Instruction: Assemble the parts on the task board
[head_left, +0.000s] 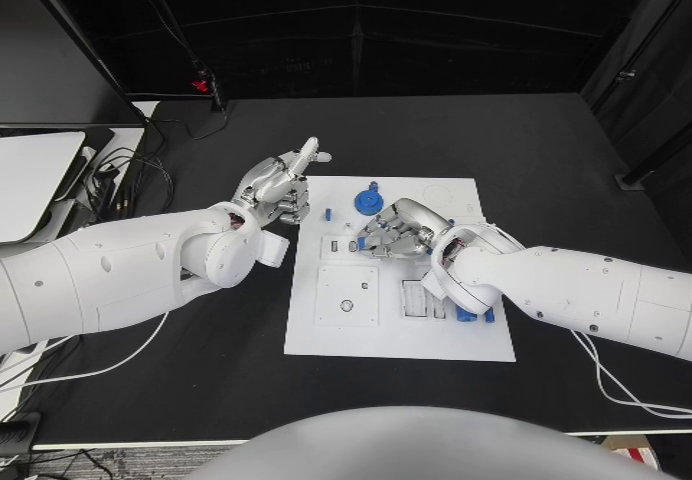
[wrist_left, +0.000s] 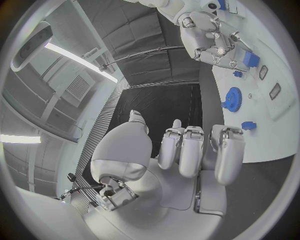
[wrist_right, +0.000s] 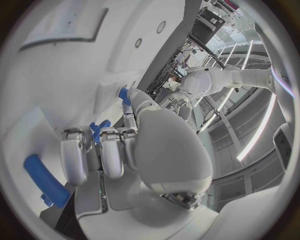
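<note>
- The task board (head_left: 398, 340) lay flat in the middle of the black table (head_left: 476, 140), a white plate with small blue parts on it.
- A blue gear (head_left: 369, 203) stood near the board's far edge, a small blue peg (head_left: 329, 214) just beside it, and a blue block (head_left: 475, 313) lay at the board's right side, close under the right arm.
- We judged the parts light, stiff plastic — smooth and likely to slip — so the gear would be best pinched across its rim and the peg by its sides.
- Our right hand (head_left: 397, 232) hovered over the board just beside the gear, fingers curled down; in the left wrist view it seemed to have a blue piece (wrist_left: 250, 58) against its fingertips, but we could not tell whether it held it.
- Our left hand (head_left: 278, 188) was off the board's left edge, holding nothing, fingers loosely apart, one pointing away.
- Cables (head_left: 123, 170) lay at the table's left — well apart from the board.
- The right hand itself crowded the gear.
</note>
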